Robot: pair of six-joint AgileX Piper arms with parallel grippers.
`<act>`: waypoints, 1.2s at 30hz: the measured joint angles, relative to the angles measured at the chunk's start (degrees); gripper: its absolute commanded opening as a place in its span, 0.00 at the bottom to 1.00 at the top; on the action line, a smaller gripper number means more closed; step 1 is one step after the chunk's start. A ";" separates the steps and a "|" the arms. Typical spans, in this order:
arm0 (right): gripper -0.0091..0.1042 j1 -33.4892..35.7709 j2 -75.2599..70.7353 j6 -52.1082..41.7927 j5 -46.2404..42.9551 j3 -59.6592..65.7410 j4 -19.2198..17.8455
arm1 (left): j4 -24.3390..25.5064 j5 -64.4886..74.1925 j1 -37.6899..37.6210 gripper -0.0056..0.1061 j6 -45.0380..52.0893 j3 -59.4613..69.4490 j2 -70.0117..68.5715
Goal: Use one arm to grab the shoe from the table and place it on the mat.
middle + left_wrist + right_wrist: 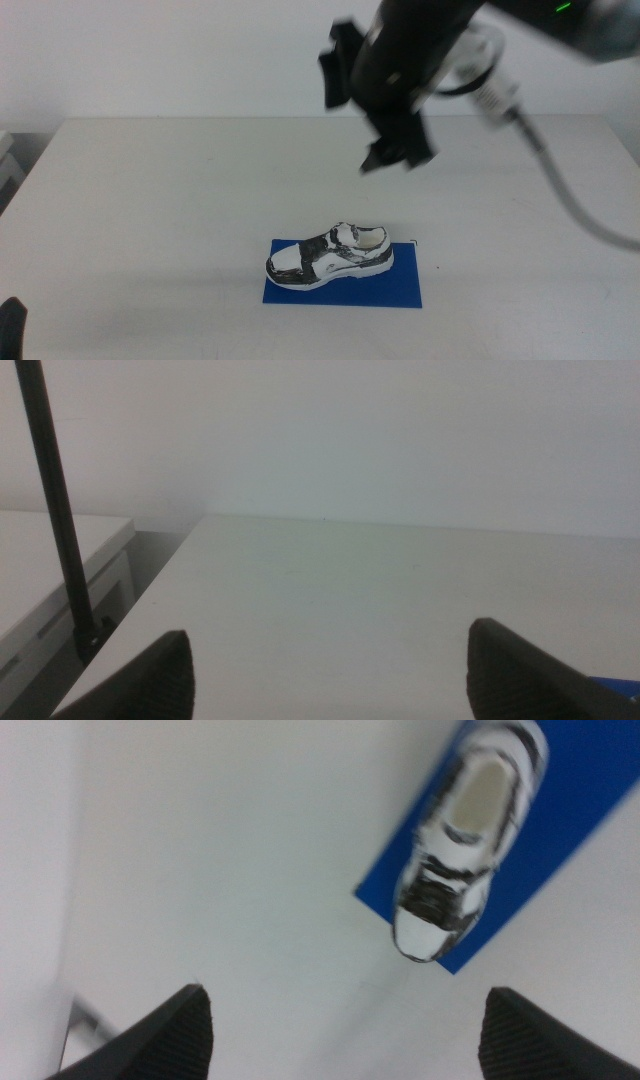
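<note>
The shoe (330,254), white with black and silvery panels, lies on the deep-blue mat (400,285) at the front middle of the white table (150,200). It also shows in the right wrist view (460,845), resting on the mat (590,790). My right gripper (397,152) hangs well above the table, behind and above the shoe, jaws open and empty (345,1030). My left gripper (330,675) waits at the front left, open and empty; only its tip (12,325) shows in the middle view.
A thin black pole (55,510) stands beside the table's left edge. The right arm's cable (570,205) trails to the right over the table. A lower grey surface (40,570) lies left of the table.
</note>
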 measured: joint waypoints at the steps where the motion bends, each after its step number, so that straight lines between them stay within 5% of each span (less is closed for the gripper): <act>1: 0.89 0.00 -1.87 -3.08 0.19 -0.06 -0.95 | 0.00 0.00 0.00 0.89 0.00 0.00 0.00; 15: 0.89 -0.94 -22.16 -32.99 1.56 -0.17 -17.95 | 0.00 0.00 0.00 0.89 0.00 0.00 0.00; 28: 0.85 -1.01 -40.91 -34.69 1.86 12.88 -20.71 | 0.00 0.00 0.00 0.89 0.00 0.00 0.00; 36: 0.85 -1.01 -53.08 -34.69 1.92 28.80 -32.80 | 0.00 0.00 0.00 0.89 0.00 0.00 0.00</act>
